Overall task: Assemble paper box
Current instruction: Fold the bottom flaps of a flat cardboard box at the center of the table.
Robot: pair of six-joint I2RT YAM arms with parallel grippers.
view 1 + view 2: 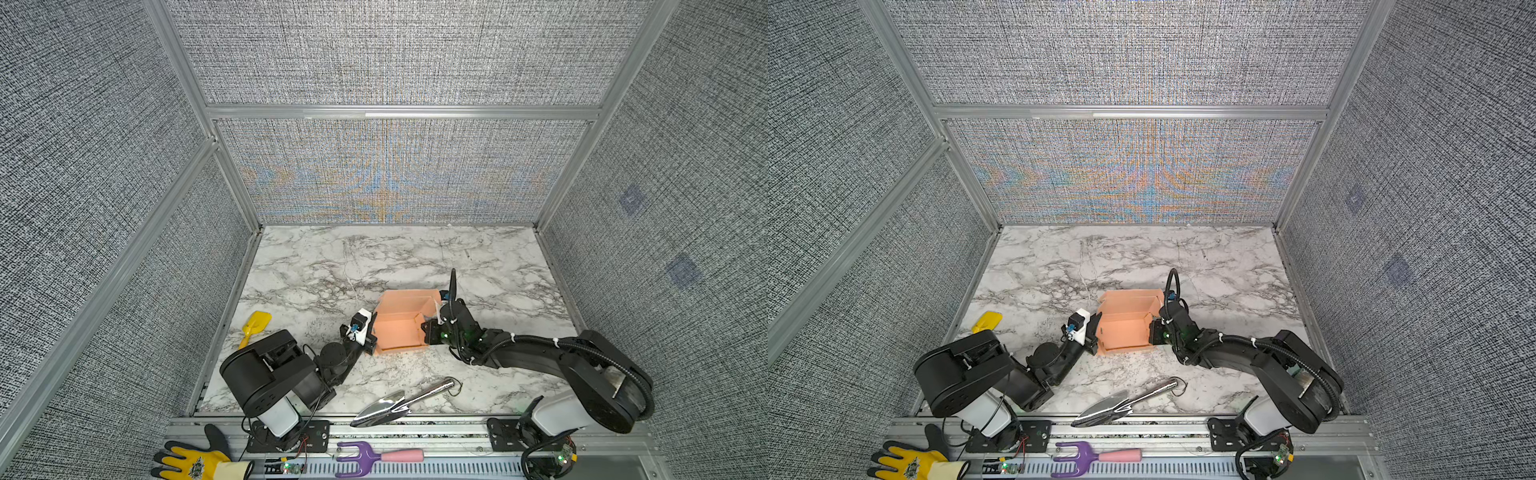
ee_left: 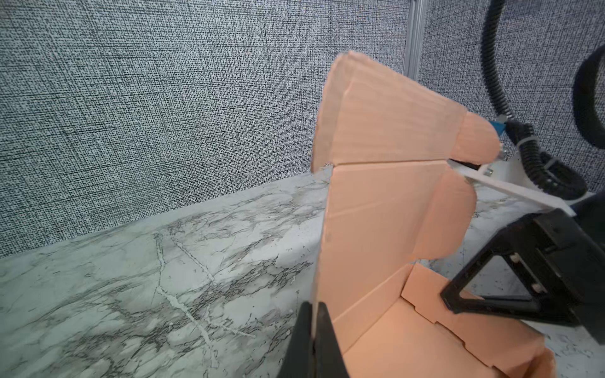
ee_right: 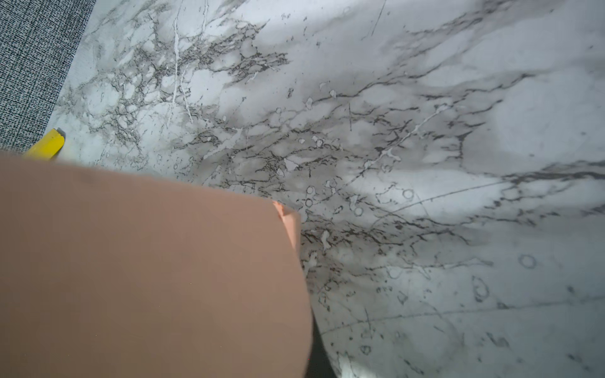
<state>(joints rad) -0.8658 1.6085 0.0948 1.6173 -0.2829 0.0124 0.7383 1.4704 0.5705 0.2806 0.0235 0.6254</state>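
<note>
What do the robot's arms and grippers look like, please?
The left arm and right arm are black with pale grey base sections. The left gripper and right gripper are black too. A white mount with a blue plug sits at the left wrist; a ribbed black hose, white-tied, follows the right arm.

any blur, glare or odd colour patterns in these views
Both top views: rainbow shimmer on the back wall, glare on the metal trowel; right wrist view: the box looms close, soft and shaded; left wrist view: box creases look sharp.
</note>
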